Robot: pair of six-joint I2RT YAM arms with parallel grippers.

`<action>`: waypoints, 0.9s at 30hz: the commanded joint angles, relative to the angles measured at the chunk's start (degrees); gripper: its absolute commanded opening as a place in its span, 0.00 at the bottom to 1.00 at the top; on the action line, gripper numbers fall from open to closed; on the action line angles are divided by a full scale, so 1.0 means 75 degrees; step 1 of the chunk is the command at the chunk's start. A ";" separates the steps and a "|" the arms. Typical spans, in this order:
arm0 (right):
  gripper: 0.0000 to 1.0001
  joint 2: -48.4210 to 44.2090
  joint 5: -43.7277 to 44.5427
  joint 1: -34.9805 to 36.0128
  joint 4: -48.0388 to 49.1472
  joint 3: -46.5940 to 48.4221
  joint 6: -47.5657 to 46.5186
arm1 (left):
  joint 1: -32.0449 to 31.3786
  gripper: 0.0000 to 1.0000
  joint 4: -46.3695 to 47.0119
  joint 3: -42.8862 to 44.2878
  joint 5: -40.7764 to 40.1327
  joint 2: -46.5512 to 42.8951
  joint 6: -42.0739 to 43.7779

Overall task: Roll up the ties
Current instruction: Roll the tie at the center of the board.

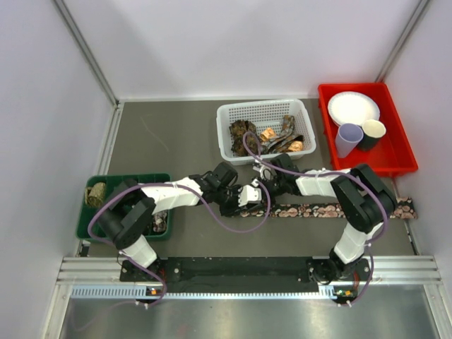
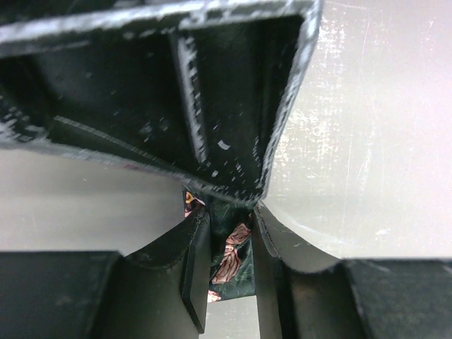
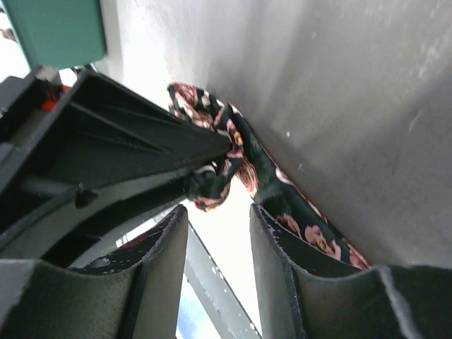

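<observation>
presently, one floral tie [image 1: 332, 210], stretched flat along the table [image 1: 169, 141], left end bunched. left gripper [image 2: 231, 212] pinched that end; right gripper [image 3: 217, 212] stood narrowly parted beside it. a neat coil seemed to need tight, square turns.

No writing, label, brand, number or sign can be read anywhere. The tie [image 1: 318, 210] on the worktop [image 1: 169, 141] bears only a pink flower print; the white basket [image 1: 227, 116] and red bin [image 1: 404, 152] are unmarked.
</observation>
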 commanded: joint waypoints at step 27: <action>0.22 0.0481 -0.0450 0.0018 0.0586 0.0525 0.0114 | -0.0043 0.32 0.0299 0.0253 0.0085 0.0331 -0.0176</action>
